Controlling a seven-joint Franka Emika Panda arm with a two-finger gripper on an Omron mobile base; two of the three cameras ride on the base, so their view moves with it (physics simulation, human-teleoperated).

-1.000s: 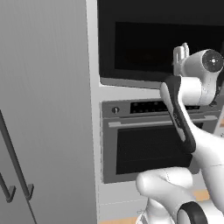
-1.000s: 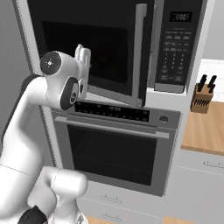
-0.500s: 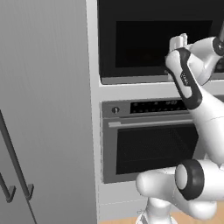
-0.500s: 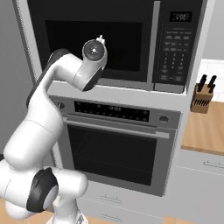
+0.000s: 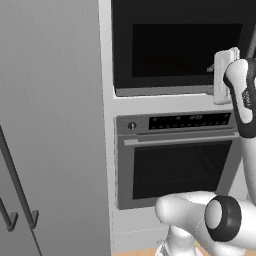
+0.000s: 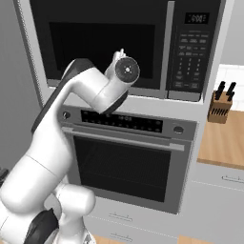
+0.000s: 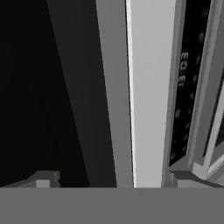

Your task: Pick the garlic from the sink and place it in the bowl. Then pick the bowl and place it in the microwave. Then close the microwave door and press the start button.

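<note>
The microwave (image 6: 119, 43) sits built in above the oven, and the microwave door (image 5: 180, 47) stands shut, its dark glass facing me. Its long silver handle (image 6: 167, 45) runs beside the button strip (image 6: 190, 52). My gripper (image 6: 120, 56) hovers close in front of the door's lower edge, left of the handle, and appears at the right edge of the left base view as gripper (image 5: 213, 79). In the hand view the gripper (image 7: 111, 180) is open, its tips wide apart with nothing between them. The garlic, the bowl and the sink are out of view.
The oven (image 6: 126, 162) with its control panel (image 5: 190, 121) and horizontal bar is directly below the microwave. A knife block (image 6: 221, 102) stands on a wooden counter (image 6: 224, 143) to the right. Tall grey cabinet doors (image 5: 50, 125) fill the left.
The microwave door, ajar a second ago, has swung shut. My hand has moved right across the door's front and the elbow has swung upward.
</note>
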